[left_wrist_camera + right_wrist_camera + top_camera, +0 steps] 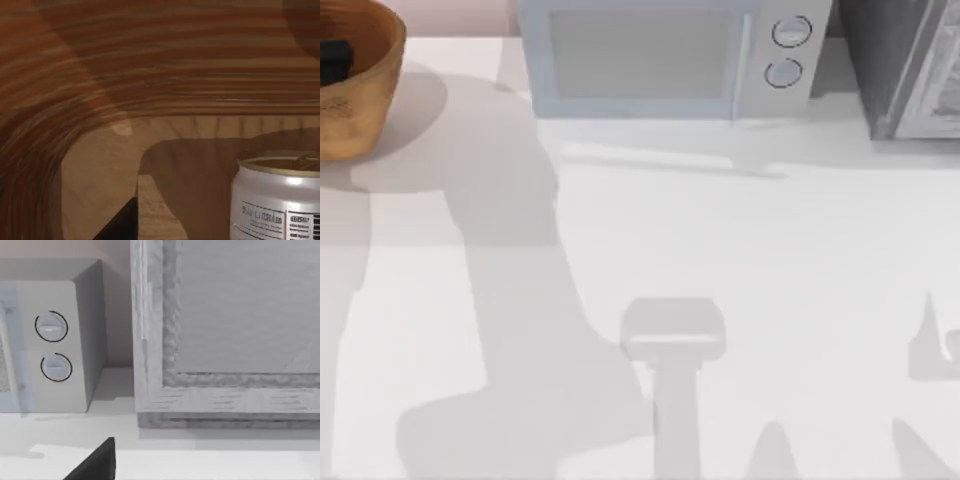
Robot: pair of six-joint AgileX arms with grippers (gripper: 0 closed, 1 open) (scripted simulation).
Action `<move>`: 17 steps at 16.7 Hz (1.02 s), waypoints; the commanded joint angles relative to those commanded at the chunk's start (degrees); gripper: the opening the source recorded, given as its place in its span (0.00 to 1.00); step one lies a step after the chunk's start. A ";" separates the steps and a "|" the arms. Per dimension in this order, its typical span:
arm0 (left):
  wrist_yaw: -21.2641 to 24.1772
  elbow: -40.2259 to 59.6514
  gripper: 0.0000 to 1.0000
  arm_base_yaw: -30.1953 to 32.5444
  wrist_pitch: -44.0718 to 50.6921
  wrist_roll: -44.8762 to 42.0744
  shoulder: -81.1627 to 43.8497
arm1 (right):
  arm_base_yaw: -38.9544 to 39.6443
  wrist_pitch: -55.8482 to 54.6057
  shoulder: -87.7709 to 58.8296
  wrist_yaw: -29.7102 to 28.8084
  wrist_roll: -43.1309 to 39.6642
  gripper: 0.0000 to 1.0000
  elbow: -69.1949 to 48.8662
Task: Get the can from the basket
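Note:
The basket (pixel 360 100) is a woven orange-brown bowl at the table's far left back corner, partly cut by the top view's edge. A dark part of my left gripper (pixel 332 60) shows inside it. In the left wrist view the basket's ribbed inner wall (pixel 150 65) curves around close up. The can (pixel 277 200), silver-white with a dull gold top, stands upright on the basket's floor. A dark piece of my left gripper (pixel 122 225) sits low beside the can, apart from it.
A pale grey microwave (pixel 660 55) with two round knobs (pixel 790 32) stands at the back centre, and a grey framed cabinet (pixel 910 70) at the back right. A dark part of my right gripper (pixel 97 465) faces the microwave (pixel 55 340) and cabinet (pixel 225 390).

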State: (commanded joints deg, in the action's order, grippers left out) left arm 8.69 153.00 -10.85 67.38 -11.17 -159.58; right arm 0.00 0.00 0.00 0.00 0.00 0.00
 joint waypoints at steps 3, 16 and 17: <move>0.00 0.00 0.47 0.00 0.00 0.00 0.00 | 0.00 0.00 0.00 0.00 0.00 1.00 0.00; 0.00 0.00 0.00 0.00 0.00 0.00 0.00 | 0.00 0.00 0.00 0.00 0.00 1.00 0.00; 0.00 0.00 0.00 0.00 0.00 0.00 0.00 | 0.00 0.00 0.00 0.00 0.00 1.00 0.00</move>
State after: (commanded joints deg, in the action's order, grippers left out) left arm 8.69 153.00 -10.85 67.38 -11.17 -159.58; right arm 0.00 0.00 0.00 0.00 0.00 0.00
